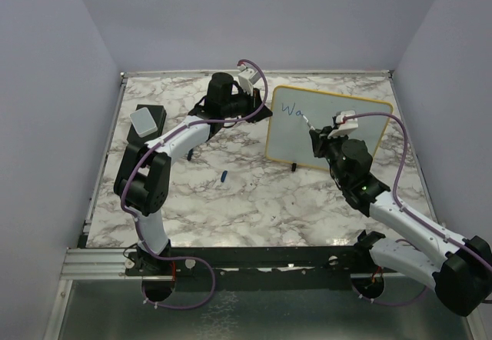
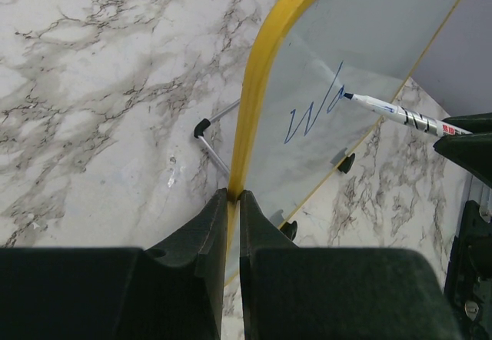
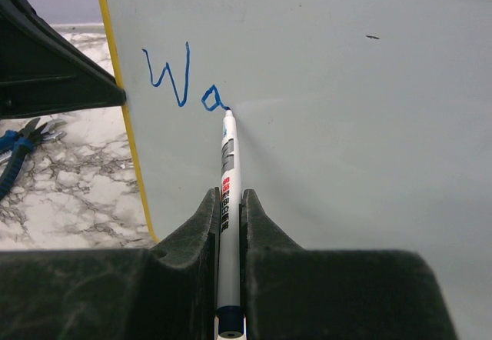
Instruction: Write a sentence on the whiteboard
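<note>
Rectangular white whiteboard with rounded corners and a thin yellow frame stands on small black feet in the upper right of the top view, on the grey-veined marble table, face turned toward the right arm.

Left gripper: jaws nearly shut, pinching the yellow frame edge of the board at the bottom centre of the left wrist view. Judged purpose: brace the board so pen pressure does not push it back or tip it on its feet.

Right gripper: jaws closed tight on the barrel of a thin white marker with grey and red print, held low on the barrel so the tip end sticks out long. The blue tip touches the board just at the end of the "a".

Blue handwritten sentence: only "Wa" is down, in the upper left of the board. Most of the writing is left; the task is judged early.

Small dark blue cap lies loose on the marble at centre of the top view, well apart from the board. Grey-topped black eraser block sits at upper left, untouched.
</note>
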`<act>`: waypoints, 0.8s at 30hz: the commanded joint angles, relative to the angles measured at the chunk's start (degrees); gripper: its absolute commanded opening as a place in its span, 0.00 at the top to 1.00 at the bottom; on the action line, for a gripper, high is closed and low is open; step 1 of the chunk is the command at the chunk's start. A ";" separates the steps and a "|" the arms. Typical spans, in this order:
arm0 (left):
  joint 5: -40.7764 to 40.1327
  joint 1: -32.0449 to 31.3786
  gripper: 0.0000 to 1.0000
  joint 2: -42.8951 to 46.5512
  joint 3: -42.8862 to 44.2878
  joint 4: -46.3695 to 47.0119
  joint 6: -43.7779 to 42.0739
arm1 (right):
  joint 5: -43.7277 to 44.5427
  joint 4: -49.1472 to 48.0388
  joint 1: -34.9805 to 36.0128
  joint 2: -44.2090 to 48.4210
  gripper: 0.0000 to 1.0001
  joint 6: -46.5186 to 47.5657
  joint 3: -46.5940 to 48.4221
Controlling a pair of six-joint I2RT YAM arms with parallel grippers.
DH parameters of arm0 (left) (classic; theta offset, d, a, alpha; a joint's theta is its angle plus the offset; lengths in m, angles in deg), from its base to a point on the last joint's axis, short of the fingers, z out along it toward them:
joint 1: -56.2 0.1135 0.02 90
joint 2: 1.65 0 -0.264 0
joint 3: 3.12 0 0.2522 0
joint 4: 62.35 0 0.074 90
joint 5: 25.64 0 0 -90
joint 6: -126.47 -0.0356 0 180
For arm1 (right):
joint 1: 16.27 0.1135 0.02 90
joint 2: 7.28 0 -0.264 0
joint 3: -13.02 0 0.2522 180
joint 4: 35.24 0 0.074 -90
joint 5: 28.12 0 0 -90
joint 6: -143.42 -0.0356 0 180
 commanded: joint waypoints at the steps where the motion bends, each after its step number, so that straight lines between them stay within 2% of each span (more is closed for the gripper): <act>1: 1.78 -0.22 0.90 2.08 1.85 -1.33 -0.70 | 4.60 2.65 -0.22 1.27 0.99 -0.05 -1.01; 9: 1.78 -0.22 0.90 1.95 1.99 -1.69 -0.88 | 5.07 2.39 -0.22 1.74 0.99 0.05 -0.51; 17: 1.54 -0.27 0.91 1.86 1.72 -1.71 -0.94 | -5.21 1.15 -0.22 7.23 0.99 1.57 -1.89; 24: 1.52 -0.24 0.91 1.81 1.57 -1.82 -0.89 | -0.30 2.91 -0.22 7.12 0.99 0.83 -1.01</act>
